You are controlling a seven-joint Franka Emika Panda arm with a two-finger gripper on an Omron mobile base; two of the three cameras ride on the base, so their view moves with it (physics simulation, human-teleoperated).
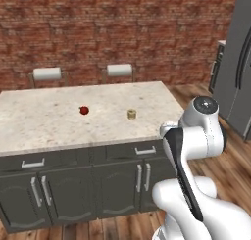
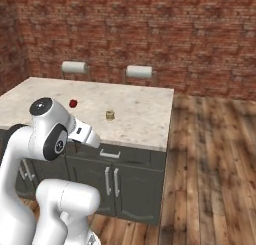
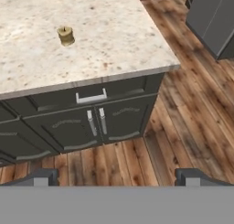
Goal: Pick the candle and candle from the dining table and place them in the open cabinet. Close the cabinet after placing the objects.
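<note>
Seen from behind a white arm folded low in front of the dining table (image 1: 59,131): beige speckled stone top over dark grey drawers and doors with silver handles. Standing on that top, a small squat yellowish-tan candle (image 1: 131,114), upright, toward the right end and nearer the front edge than the back, well in from the right corner. Sitting to its left, near the middle of the top and apart from it, a small red fruit (image 1: 84,109). Tucked along the back edge, two stools (image 1: 47,74) with white seats, against a red brick wall (image 1: 122,33).

Looking down along the gripper (image 3: 117,175): two dark finger tips set wide apart at the bottom of the hand view, nothing between them, hanging over wooden floor (image 3: 183,109) in front of the table's doors, well short of the candle at upper left. Front right corner of the stone top jutting well right of centre there, a silver drawer handle (image 3: 91,98) below the front edge.

Rising at the far right of the left base view, a tall dark grey cabinet (image 1: 238,72) with long vertical handles, well clear of the table's right end across bare boards.
</note>
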